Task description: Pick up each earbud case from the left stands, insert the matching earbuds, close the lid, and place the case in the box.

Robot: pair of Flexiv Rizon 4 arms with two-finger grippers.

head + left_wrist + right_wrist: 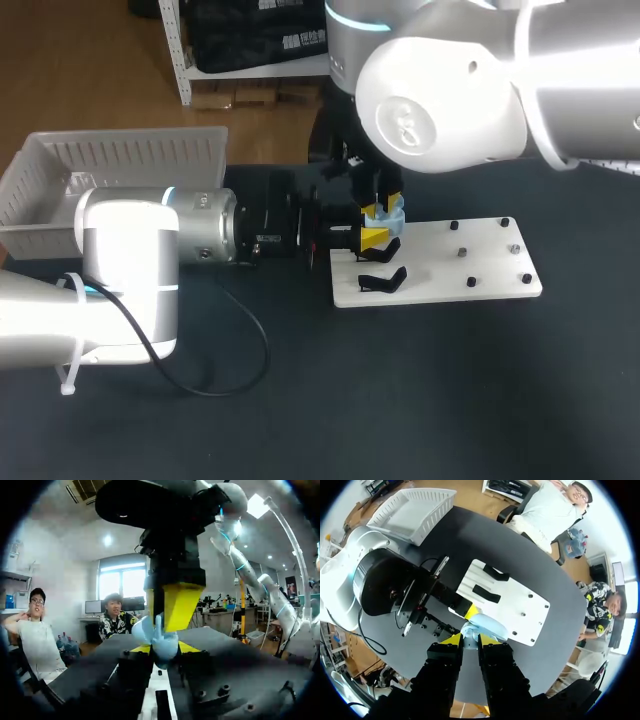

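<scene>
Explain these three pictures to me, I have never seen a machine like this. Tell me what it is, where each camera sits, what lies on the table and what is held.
This is a robot with two arms at a black table. The square picture looks down from above and behind the robot: its left arm comes in from the left, its right arm from the upper right. The two round pictures come from cameras on the wrists, each looking out along its own gripper. On the table lie a white board with black stands and, at the far left, a white basket. The left gripper holds a light blue earbud case between its two yellow-tipped fingers, near the board's edge. The right gripper hangs right over the case. Whether it grips anything itself is hard to tell.
</scene>
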